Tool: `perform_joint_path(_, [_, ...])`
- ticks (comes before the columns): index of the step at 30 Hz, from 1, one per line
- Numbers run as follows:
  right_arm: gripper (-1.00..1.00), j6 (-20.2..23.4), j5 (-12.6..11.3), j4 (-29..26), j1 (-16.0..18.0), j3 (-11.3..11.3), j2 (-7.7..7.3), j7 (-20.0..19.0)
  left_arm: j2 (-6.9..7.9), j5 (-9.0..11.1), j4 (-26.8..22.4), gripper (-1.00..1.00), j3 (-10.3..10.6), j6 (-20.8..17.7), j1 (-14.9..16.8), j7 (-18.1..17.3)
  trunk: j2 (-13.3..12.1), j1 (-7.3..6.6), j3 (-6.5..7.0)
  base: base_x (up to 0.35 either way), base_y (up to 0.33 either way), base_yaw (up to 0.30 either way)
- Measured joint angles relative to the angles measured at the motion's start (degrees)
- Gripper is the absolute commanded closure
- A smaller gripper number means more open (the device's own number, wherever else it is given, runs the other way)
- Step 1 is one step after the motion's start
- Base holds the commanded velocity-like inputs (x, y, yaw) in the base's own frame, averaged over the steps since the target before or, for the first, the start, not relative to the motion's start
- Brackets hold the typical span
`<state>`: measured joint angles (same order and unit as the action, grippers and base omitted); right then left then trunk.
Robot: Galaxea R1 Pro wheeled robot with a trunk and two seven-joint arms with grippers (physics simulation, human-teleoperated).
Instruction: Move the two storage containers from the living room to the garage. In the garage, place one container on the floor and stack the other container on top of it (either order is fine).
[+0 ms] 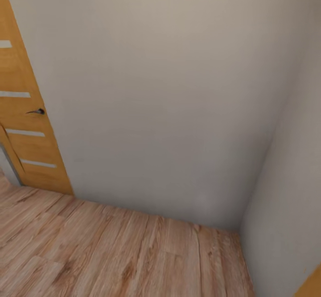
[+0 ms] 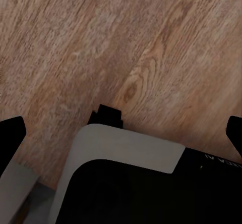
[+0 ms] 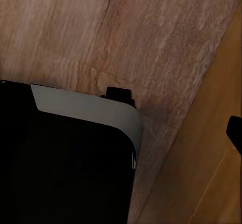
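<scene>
robot faces a plain grey-white wall corner (image 1: 169, 101) w/ light wood plank floor (image 1: 111, 252) and an orange wooden door (image 1: 26, 123) at left. no storage containers visible, so direction from either end effector can't be judged. left end effector (image 2: 121, 133) looks spread, empty; right: can't tell.

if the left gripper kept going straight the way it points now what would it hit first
Most likely the wood plank floor, which spans the view ahead of the left gripper; the robot's own base lies close by, depth unclear.
</scene>
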<state>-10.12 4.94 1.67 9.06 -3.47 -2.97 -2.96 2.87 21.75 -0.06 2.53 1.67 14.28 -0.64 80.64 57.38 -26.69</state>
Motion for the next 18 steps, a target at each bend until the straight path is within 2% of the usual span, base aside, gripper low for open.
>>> perform_joint_path(18, [-1.0, 0.0, 0.0, 0.0, 0.0, 0.0, 0.0, 0.1, -0.04, 0.0, 0.0, -1.0, 0.0, 0.0, 0.0, 0.2, 0.0, 0.0, 0.0, 0.322, 0.0, 0.269])
